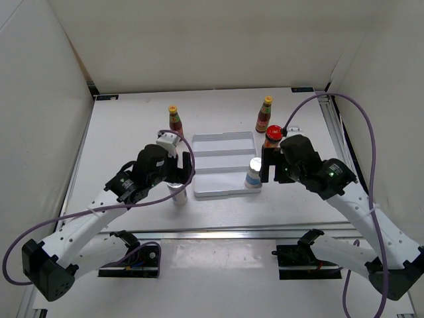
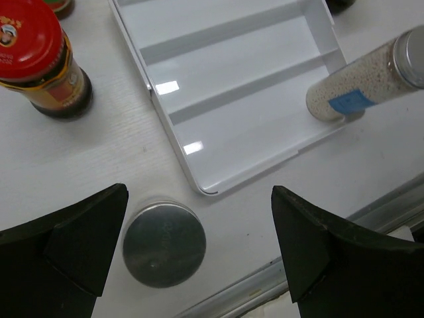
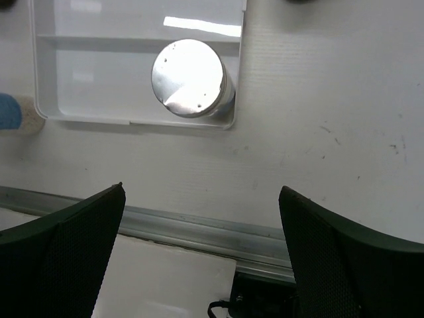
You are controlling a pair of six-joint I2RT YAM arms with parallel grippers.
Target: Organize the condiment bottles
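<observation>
A white ridged tray [image 1: 222, 142] lies mid-table. One silver-topped shaker [image 1: 253, 173] stands in its near right corner; it also shows in the right wrist view [image 3: 192, 78]. The second shaker [image 1: 177, 194] stands on the table left of the tray. My left gripper [image 1: 180, 180] hangs open above it, the silver top [image 2: 163, 243] lying between the fingers, nearer the left one. A red-lidded jar [image 2: 40, 59] stands behind it. My right gripper [image 1: 268, 169] is open and empty, just right of the tray's shaker. Another red-lidded jar [image 1: 272, 137] and two yellow-capped bottles [image 1: 174, 119] [image 1: 264, 114] stand behind.
A metal rail [image 1: 232, 232] runs along the table's near edge, also in the right wrist view [image 3: 199, 228]. White walls enclose the table on the left, back and right. The tray's three compartments [image 2: 232, 86] hold only the one shaker.
</observation>
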